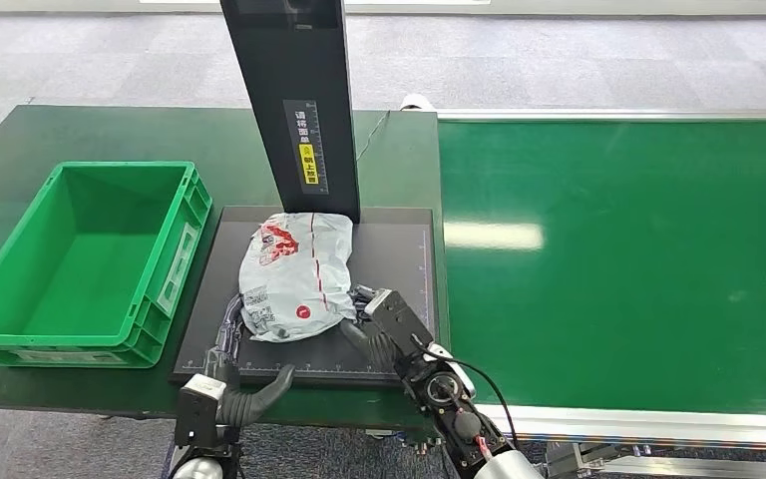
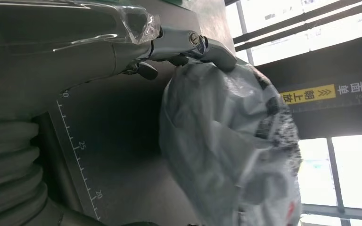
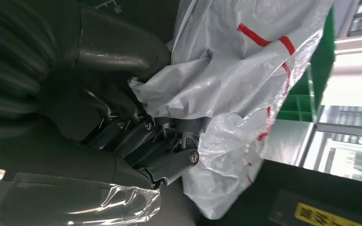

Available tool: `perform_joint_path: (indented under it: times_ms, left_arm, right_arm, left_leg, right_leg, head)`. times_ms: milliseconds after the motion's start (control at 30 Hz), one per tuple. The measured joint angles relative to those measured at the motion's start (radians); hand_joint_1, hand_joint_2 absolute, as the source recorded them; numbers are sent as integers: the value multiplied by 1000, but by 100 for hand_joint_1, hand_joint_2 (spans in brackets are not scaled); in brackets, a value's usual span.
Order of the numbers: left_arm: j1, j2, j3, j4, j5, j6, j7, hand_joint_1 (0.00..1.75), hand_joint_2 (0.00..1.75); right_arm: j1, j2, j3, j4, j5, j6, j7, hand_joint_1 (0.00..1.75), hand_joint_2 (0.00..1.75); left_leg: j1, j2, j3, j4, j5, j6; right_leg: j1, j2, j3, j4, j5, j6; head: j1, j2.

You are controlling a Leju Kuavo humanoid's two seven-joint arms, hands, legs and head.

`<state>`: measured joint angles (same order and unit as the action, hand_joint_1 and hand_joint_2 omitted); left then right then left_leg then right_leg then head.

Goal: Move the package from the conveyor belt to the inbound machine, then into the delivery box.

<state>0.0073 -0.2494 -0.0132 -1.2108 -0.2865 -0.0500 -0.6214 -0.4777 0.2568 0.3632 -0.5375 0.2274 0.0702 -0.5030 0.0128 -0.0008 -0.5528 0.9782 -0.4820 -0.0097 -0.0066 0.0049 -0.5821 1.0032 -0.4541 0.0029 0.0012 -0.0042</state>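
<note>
- Left hand [image 1: 227,371]: nearest the camera, at the near left corner of the black platform. Thumb points toward the package; fingers [image 2: 188,42] reach along the package's left edge and touch the plastic. Whether they actually grasp it cannot be told.
- Right hand [image 1: 384,324]: on the near right part of the platform, against the package's right side. Fingers [image 3: 169,162] and thumb close on a bunch of crumpled plastic, grasping the package.
- Package [image 1: 294,274]: soft grey-white plastic mailer with red markings and a printed label, lying on the inbound machine's platform between the two hands, its far end touching the foot of the upright column.
- Inbound machine [image 1: 399,249]: flat black platform with ruler markings along its edges, and a dark upright column [image 1: 294,100] bearing a yellow label.
- Delivery box [image 1: 175,254]: green plastic crate, just left of the platform, on the dark green table [image 1: 20,150].
- Conveyor belt [image 1: 618,249]: green surface, right of the platform.
</note>
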Motion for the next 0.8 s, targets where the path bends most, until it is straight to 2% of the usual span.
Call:
perform_joint_path:
  times_ms: [233, 433, 600, 800]
  left_arm:
    - [-12, 9, -2, 14, 14, 9, 0, 0, 175]
    - [-10, 14, -1, 14, 18, 17, 1, 0, 175]
    - [25, 21, 10, -20, 18, 29, -3, 0, 175]
    - [85, 23, 70, -121, 13, 44, -16, 0, 175]
  right_arm:
    - [-12, -7, 33, 58, -34, -29, 38, 0, 175]
    - [-10, -34, 29, 35, -112, 42, -18, 0, 175]
    - [77, -93, -24, -135, -210, 115, -51, 0, 175]
    - [294, -130, -163, -479, -276, 197, -47, 0, 175]
  left_leg:
    - [0, 0, 0, 0, 0, 0]
    - [0, 0, 0, 0, 0, 0]
    - [0, 0, 0, 0, -1, 0]
    - [0, -2, -2, 0, -2, 0]
  right_leg:
    - [0, 0, 0, 0, 0, 0]
    - [0, 0, 0, 0, 0, 0]
    - [0, 0, 0, 0, 0, 0]
    - [0, 0, -2, 0, -1, 0]
  head:
    - [0, 0]
    - [0, 0]
    - [0, 0]
    - [0, 0]
